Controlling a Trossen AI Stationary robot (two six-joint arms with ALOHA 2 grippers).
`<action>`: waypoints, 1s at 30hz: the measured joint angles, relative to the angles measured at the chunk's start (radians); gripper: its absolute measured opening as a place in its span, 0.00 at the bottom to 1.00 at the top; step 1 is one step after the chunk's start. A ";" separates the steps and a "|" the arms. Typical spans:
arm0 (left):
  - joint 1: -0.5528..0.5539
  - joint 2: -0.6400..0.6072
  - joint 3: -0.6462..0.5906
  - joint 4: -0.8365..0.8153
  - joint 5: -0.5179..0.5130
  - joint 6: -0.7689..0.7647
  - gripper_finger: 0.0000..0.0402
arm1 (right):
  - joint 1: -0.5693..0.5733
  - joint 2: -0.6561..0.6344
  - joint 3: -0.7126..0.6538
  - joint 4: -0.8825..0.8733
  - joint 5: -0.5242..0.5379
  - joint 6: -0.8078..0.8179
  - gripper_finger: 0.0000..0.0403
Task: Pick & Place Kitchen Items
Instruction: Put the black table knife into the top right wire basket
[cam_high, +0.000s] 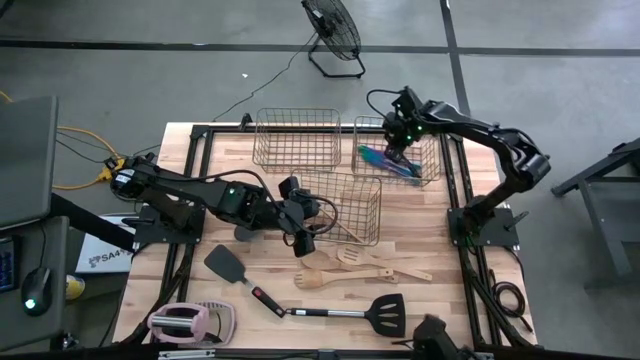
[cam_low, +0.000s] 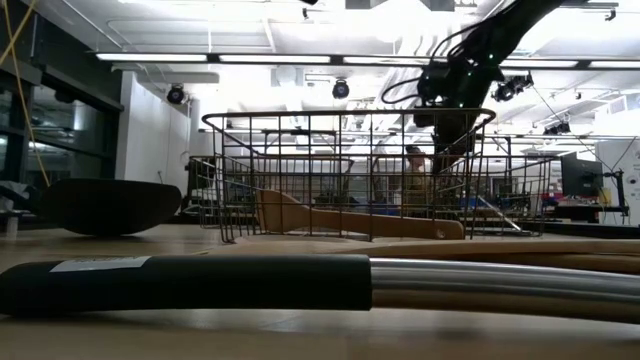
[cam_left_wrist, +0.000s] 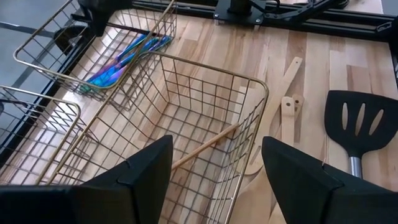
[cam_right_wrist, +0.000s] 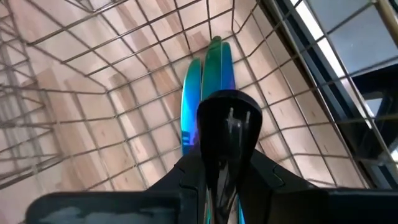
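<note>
Right gripper (cam_high: 399, 150) inside the right-hand wire basket (cam_high: 428, 172), fingers (cam_right_wrist: 228, 134) pressed near together, apparently pinching a black utensil (cam_right_wrist: 208, 84) — grip point hidden. Placing step; next: release, lift clear of the rim. Left gripper (cam_left_wrist: 214, 171) spread, empty, over the centre basket (cam_left_wrist: 205, 112). Wooden spoons (cam_high: 365, 268) and black spatulas (cam_high: 385, 312) lie on the bench (cam_high: 430, 240) near that basket; open room there.

Wooden table (cam_high: 420, 225): three wire baskets (cam_high: 296, 138) across the far half; near side, black spatula (cam_high: 226, 265), slotted black spatula (cam_high: 385, 311), pale wooden utensils (cam_high: 345, 272); pink-and-white gadget (cam_high: 190, 321) near left.
</note>
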 joint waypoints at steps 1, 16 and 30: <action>0.000 0.000 0.000 -0.003 0.000 0.000 0.61 | 0.000 0.010 0.000 0.011 0.001 0.000 0.13; 0.000 0.000 0.000 -0.011 0.000 0.000 0.61 | -0.002 0.173 0.000 0.152 0.005 -0.001 0.14; 0.000 0.000 0.000 -0.011 0.000 0.000 0.61 | 0.002 0.182 -0.001 0.193 0.001 0.000 0.18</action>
